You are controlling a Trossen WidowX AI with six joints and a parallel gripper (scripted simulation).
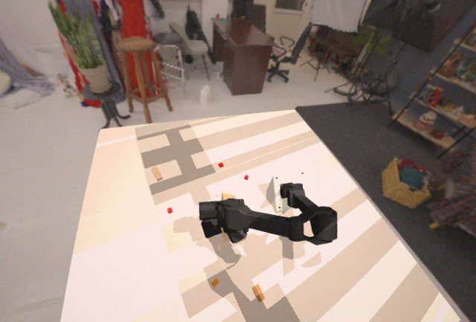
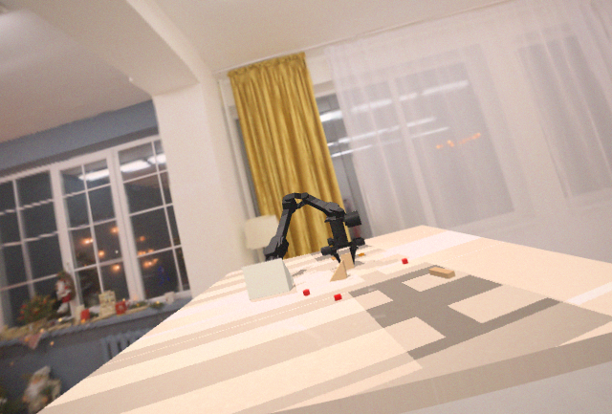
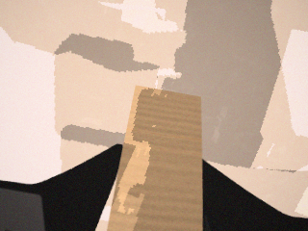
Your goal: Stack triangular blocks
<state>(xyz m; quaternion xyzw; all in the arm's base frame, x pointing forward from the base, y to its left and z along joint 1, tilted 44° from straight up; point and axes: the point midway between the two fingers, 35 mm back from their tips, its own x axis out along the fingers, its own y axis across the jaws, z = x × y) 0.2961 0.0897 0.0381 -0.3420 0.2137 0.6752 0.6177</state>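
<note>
Gripper (image 1: 211,230) (image 2: 345,262) (image 3: 157,156): black, fingers apart, one on either side of a tan block.
Tan block (image 2: 348,259) (image 3: 168,164): between the fingers; contact with the table not readable.
Second block (image 1: 227,195) (image 2: 339,271): triangular, tan, on the table near the gripper; not joined into a square.
Surface: table (image 1: 123,272) (image 2: 222,364) (image 3: 29,120), cream, patched with beige and grey-brown.
Loose pieces: three small red cubes, well apart; a flat wooden piece (image 1: 156,173) (image 2: 441,272); two orange pieces toward one end.
Large item: pale grey-green wedge (image 1: 280,199) (image 2: 267,278), near the arm's base.
Floor: dark carpet (image 1: 346,130) beside the table, pale flooring elsewhere.
Room: woven basket (image 1: 398,187), wooden stool (image 1: 137,44), potted plant (image 1: 100,76), brown desk (image 1: 245,65).
Far wall: mustard curtain (image 2: 286,152), sheer white drapes (image 2: 434,127).
</note>
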